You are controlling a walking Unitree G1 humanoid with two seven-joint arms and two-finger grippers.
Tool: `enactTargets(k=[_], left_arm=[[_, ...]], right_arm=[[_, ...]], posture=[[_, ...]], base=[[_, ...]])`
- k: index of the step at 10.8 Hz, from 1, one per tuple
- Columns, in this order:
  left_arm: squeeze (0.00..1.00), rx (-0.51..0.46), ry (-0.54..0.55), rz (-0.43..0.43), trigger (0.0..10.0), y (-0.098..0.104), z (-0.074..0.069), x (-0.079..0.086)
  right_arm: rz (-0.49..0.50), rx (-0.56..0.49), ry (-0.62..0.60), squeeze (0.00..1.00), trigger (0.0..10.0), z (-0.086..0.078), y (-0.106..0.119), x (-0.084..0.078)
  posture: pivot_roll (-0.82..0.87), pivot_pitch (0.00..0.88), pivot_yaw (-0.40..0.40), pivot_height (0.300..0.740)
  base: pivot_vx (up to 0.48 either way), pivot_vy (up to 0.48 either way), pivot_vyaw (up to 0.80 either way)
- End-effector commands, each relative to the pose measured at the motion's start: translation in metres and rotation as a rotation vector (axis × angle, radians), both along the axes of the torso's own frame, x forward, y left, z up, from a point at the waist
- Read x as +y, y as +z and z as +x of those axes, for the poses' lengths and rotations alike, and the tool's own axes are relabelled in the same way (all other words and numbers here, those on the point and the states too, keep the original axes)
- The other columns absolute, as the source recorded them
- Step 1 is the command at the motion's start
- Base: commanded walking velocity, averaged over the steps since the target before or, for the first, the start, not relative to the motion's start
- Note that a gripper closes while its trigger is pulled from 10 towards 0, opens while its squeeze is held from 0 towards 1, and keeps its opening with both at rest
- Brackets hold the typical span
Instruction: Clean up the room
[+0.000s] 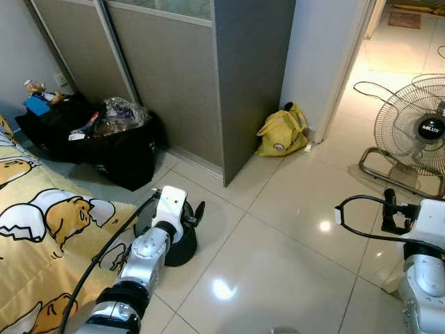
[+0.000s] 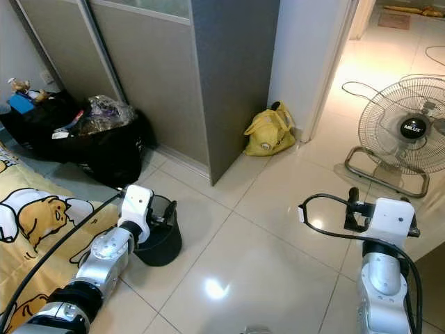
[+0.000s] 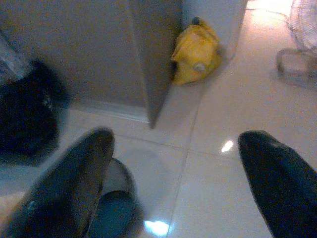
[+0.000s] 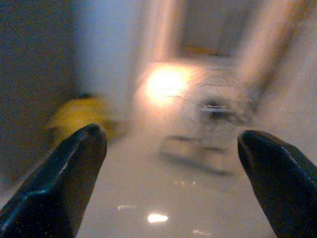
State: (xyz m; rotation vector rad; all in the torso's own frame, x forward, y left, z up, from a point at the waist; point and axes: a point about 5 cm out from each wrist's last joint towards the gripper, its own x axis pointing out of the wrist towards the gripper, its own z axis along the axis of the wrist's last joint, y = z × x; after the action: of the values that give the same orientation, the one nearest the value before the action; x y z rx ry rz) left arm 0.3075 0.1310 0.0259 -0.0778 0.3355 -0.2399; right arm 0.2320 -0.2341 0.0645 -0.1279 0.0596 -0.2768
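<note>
A yellow bag (image 1: 283, 132) slumps on the tiled floor against the corner of the grey wardrobe (image 1: 243, 76). It also appears ahead in the left wrist view as the yellow bag (image 3: 195, 52). My left gripper (image 1: 189, 217) hovers low beside the bed with its fingers wide apart and nothing between them. A black round container (image 2: 161, 242) stands on the floor right under it. My right gripper (image 1: 389, 207) is raised at the right, open and empty, pointing toward the fan. The right wrist view is blurred.
A bed with a yellow cartoon sheet (image 1: 42, 229) lies at the left. Black bags stuffed with clutter (image 1: 111, 142) sit by the sliding wardrobe doors. A standing fan (image 1: 421, 132) and its cable (image 1: 372, 87) lie on the floor at the right, near a doorway.
</note>
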Motion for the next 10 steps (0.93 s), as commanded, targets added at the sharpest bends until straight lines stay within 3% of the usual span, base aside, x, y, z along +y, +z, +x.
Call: enactTargets(k=[1,4,6,8,9,10], left_arm=[[0.0,-0.079,-0.032,-0.058,10.0,0.031,0.023,-0.021],[0.0,-0.078,-0.037,-0.039,10.0,0.029,0.022,-0.021],[0.0,-0.059,-0.016,-0.048,10.0,0.028,0.021,-0.017],[0.0,-0.01,0.078,0.022,10.0,0.014,0.017,0.007],[0.0,-0.017,0.109,0.076,10.0,0.01,0.012,0.019],[0.0,-0.045,0.154,0.049,10.0,0.01,0.005,0.025]], right_arm=[[0.073,0.103,0.195,0.0,10.0,0.002,-0.023,0.064],[0.08,0.093,0.208,0.0,10.0,0.001,-0.02,0.066],[0.076,0.094,0.17,0.0,10.0,-0.01,-0.016,0.058],[0.049,0.117,0.205,0.0,10.0,-0.01,-0.012,0.047],[0.038,0.143,0.284,0.0,10.0,-0.003,-0.012,0.048],[0.023,0.146,0.352,0.0,10.0,0.011,-0.006,0.048]], posture=[[-0.38,0.0,0.193,0.74],[-0.37,0.0,0.193,0.74],[-0.37,0.0,0.185,0.74],[-0.3,0.0,0.049,0.74],[-0.2,0.0,-0.034,0.74],[-0.16,0.007,-0.072,0.74]], base=[[0.0,0.0,0.0],[0.0,0.0,0.0],[0.0,0.0,0.0],[0.0,0.0,0.0],[0.0,0.0,0.0],[0.0,0.0,0.0]])
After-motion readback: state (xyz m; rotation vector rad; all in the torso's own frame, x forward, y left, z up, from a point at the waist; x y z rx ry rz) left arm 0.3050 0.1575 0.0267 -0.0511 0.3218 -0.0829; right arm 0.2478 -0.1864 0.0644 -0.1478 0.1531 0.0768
